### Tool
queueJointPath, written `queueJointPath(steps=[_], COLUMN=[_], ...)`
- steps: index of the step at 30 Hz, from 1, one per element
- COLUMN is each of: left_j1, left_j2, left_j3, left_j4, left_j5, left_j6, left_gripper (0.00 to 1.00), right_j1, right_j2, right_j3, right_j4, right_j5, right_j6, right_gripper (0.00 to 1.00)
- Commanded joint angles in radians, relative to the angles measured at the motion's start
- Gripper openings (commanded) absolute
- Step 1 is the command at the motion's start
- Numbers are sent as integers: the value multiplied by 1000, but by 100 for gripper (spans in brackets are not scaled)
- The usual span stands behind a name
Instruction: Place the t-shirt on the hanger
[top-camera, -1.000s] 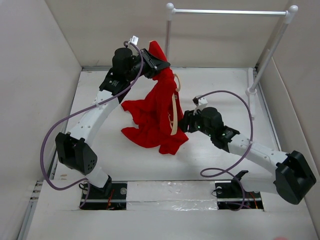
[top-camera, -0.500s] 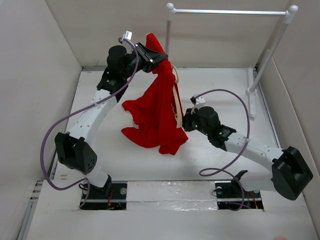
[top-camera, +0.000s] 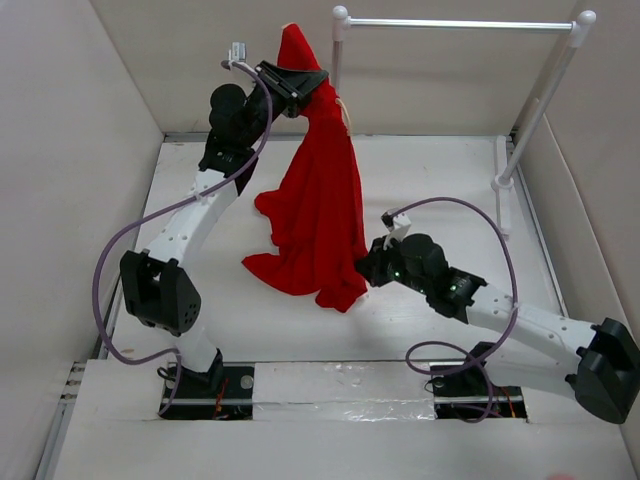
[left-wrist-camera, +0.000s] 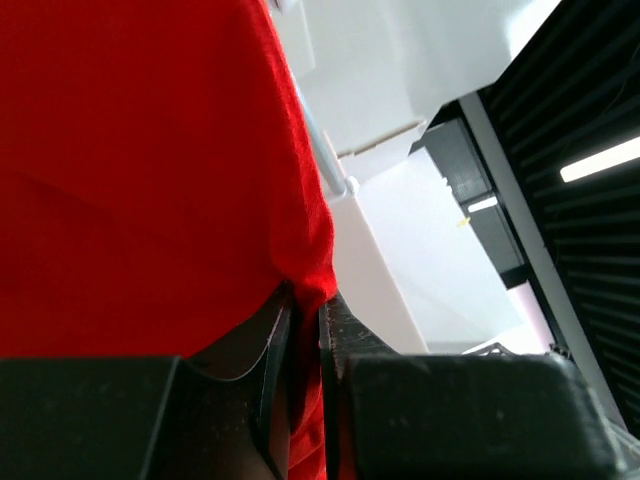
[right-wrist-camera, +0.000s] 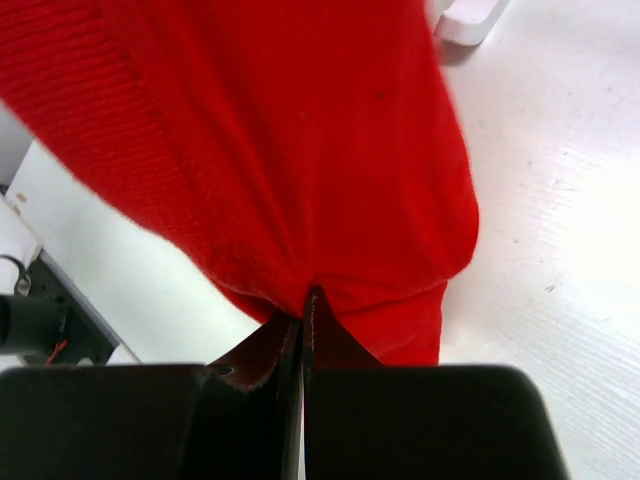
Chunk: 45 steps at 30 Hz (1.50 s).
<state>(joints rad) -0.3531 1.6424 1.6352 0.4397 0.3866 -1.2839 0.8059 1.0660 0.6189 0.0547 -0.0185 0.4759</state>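
Higher now, my left gripper (top-camera: 300, 82) clenches its jaws on the red t-shirt (top-camera: 320, 210); my right gripper (top-camera: 365, 268) pinches the lower edge.

The left arm (top-camera: 190, 225) and right arm (top-camera: 530, 325) have white links, black joint housings, black end effectors (top-camera: 316, 80) (top-camera: 364, 268), and looping purple cables (top-camera: 100, 290).

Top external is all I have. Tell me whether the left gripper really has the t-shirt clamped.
Observer: The left wrist view shows the left gripper closed, with a fold of the red t-shirt pinched in the narrow gap.
Operator: Now check the right one.
Observer: The right wrist view shows the right gripper shut tight on a bunched fold of the t-shirt, with the cloth fanning out from the pinch.
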Motion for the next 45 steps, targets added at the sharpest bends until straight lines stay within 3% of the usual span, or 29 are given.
queueJointPath(steps=[1,6,9,15,21,23,24,27,28,31,35,40,45], left_j1=[11,20,20,0,-20,-9,-9,-9,-9,-9,-9,-9,-9], left_j2=[10,56,31,-87,-194,-210,-210,-211,-214,-236,-224,-210,-201], left_j3=[81,135,78,-193,-452,-515,-521,-557,-569,-624,-644,-623,-595], left_j4=[275,231,215,179,214,232,225,217,217,225,234,257,263], left_j5=[-121,-135,-81,12,83,124,159,207,219,219,238,251,264], left_j6=[-92,-7,27,49,12,-14,-12,-8,-11,-15,-25,-40,-54], left_gripper=[0,0,0,0,0,0,0,0,0,0,0,0,0], right_j1=[45,104,104,104,104,104,104,104,104,95,44,-60,-94], right_j2=[41,52,-21,21,178,209,204,174,161,150,134,98,120], right_j3=[30,131,202,459,528,524,521,519,521,570,605,566,518], right_j4=[-174,-312,-404,-515,-561,-589,-590,-579,-578,-659,-707,-618,-532], right_j5=[-32,-44,-41,-8,-67,-87,-95,-109,-106,-110,-80,-103,-271], right_j6=[0,1,38,32,12,3,-5,-14,-13,-33,-42,-40,-42], right_gripper=[0,0,0,0,0,16,30,47,57,67,68,71,58])
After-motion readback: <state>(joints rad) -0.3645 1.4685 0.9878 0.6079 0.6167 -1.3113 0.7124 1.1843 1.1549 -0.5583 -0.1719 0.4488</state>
